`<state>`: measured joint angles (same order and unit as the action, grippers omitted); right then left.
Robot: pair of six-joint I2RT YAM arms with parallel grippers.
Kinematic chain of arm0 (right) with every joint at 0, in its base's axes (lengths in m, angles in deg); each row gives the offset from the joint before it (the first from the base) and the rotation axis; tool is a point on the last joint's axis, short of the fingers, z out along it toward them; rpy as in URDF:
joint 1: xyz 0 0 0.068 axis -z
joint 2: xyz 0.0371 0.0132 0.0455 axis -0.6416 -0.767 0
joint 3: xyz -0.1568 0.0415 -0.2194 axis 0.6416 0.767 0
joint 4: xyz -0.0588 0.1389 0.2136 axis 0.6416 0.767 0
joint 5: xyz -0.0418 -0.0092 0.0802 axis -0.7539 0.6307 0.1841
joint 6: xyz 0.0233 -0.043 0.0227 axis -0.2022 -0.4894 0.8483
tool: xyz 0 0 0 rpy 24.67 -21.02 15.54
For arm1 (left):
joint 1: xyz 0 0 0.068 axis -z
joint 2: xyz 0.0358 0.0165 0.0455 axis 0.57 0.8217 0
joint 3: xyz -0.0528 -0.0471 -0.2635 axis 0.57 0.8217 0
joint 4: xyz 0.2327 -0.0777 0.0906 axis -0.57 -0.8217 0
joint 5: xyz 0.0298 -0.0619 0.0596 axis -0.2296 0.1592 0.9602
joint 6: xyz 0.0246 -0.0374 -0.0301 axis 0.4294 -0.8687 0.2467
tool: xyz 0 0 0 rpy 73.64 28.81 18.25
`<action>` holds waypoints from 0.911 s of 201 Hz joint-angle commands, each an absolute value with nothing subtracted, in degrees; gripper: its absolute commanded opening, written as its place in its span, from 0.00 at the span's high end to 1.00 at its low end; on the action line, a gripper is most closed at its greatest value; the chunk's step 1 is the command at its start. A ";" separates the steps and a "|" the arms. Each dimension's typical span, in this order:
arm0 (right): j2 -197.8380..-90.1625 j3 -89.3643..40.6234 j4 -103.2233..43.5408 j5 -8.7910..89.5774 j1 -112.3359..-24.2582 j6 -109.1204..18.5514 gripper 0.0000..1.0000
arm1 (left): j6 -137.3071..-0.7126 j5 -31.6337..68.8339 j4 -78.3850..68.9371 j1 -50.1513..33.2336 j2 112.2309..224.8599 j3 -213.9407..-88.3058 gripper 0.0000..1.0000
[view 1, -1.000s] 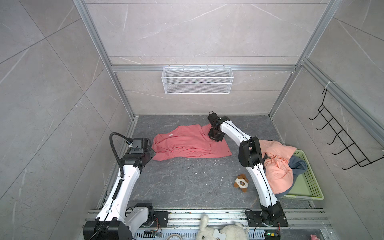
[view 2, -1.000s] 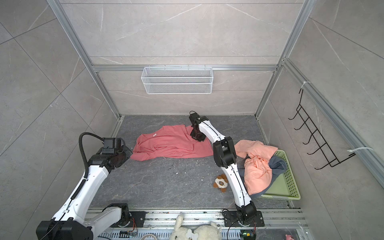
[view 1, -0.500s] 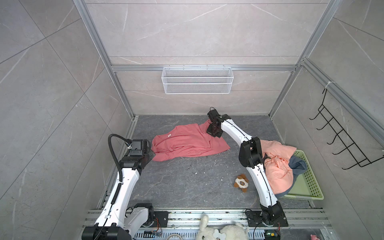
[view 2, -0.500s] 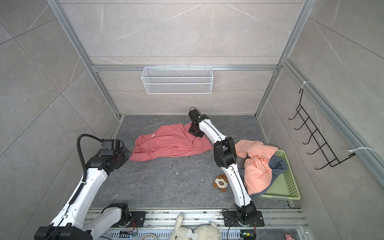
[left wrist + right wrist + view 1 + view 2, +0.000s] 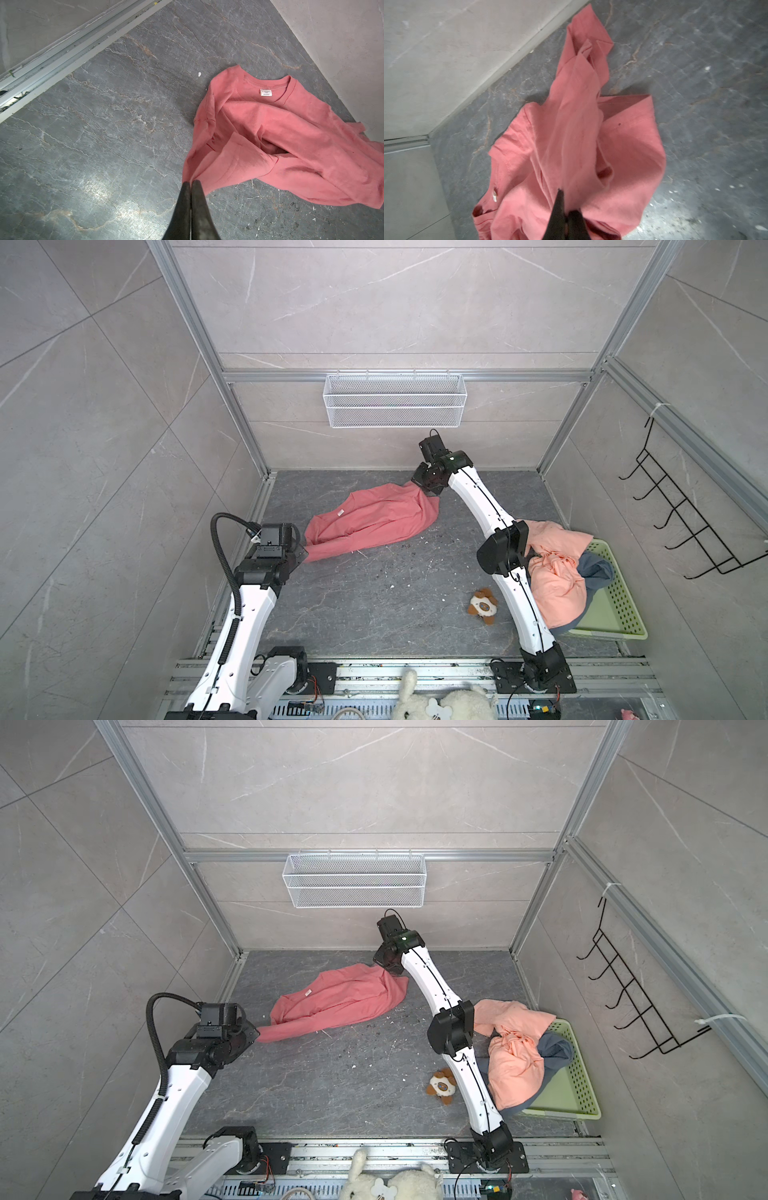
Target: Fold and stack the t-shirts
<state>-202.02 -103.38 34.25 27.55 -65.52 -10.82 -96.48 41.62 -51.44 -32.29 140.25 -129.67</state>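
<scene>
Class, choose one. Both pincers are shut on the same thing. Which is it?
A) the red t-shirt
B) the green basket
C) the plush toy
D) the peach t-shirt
A: in the wrist views the left pincer and the right pincer each pinch an edge of the red t-shirt, which lies between them in both top views.

Place: lab test cell | cues: aluminium frame [image 5: 270,376], tiled walls [image 5: 395,302], wire basket [image 5: 395,406]

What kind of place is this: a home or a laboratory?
Probably a laboratory test cell, not a home: tile-look panels in an aluminium frame, and a left arm and right arm mounted on a rail, handling a coral-red t-shirt.
</scene>
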 commanded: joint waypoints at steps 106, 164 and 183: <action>-163.79 -73.91 20.80 14.15 -56.78 -19.35 0.81 | -79.96 48.46 -35.50 -32.72 136.05 -152.97 1.00; -166.42 -72.25 13.25 22.57 -54.02 -19.50 0.76 | -83.59 36.01 -24.87 -32.65 146.88 -157.25 1.00; -170.62 -77.61 18.65 26.47 -54.07 -19.84 0.68 | -84.37 35.51 -25.37 -32.64 148.83 -157.28 1.00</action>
<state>-164.86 -72.81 15.13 20.84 -54.28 -18.65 -83.58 39.13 -28.89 -32.29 145.95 -156.42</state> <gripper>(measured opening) 0.278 0.052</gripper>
